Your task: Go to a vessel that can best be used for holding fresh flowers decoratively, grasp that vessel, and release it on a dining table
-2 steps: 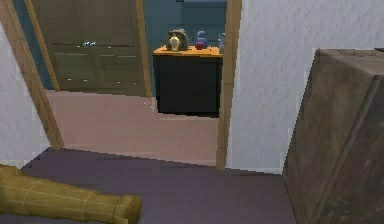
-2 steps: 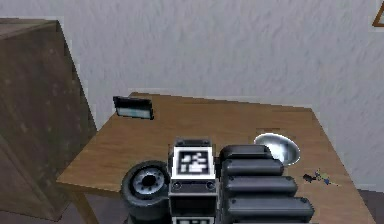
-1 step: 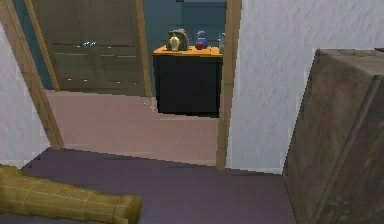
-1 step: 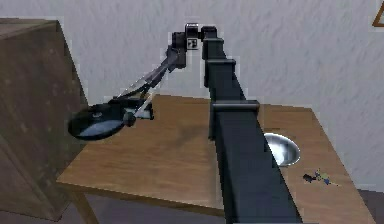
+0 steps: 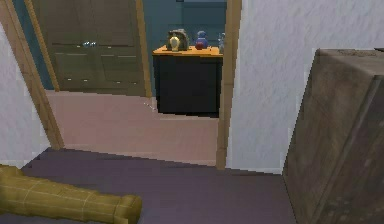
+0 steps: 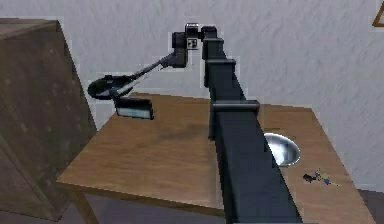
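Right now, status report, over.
Gripper out over wooden table, load unclear. Yellowish vessel on dark cabinet past doorway. Wooden cabinet close on forward view's right.

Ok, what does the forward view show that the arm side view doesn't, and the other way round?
Forward view: a door frame opening onto a dark cabinet with a yellow vessel and blue things on its orange top, closet doors behind, and a yellow sofa arm up close.
Arm side view: the arm and hand above a wooden table that bears a dark flat box, a metal bowl and a small cluster like keys.
Both: a brown chest, likely the same one, and white wall.
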You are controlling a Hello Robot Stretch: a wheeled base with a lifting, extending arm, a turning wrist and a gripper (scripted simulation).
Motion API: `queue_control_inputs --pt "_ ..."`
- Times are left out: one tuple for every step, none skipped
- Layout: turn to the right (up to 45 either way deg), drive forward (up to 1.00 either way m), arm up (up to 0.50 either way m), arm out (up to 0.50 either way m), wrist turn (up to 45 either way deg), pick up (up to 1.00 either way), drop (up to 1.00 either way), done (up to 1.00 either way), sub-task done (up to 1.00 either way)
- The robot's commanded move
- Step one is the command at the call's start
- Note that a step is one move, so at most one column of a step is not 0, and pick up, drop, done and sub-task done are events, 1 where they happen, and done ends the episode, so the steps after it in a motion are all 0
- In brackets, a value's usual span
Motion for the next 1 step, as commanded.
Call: queue_control_inputs --pt "0.0 0.00 0.00 0.00 45.0 0.00 0.00 0.00 0.00"
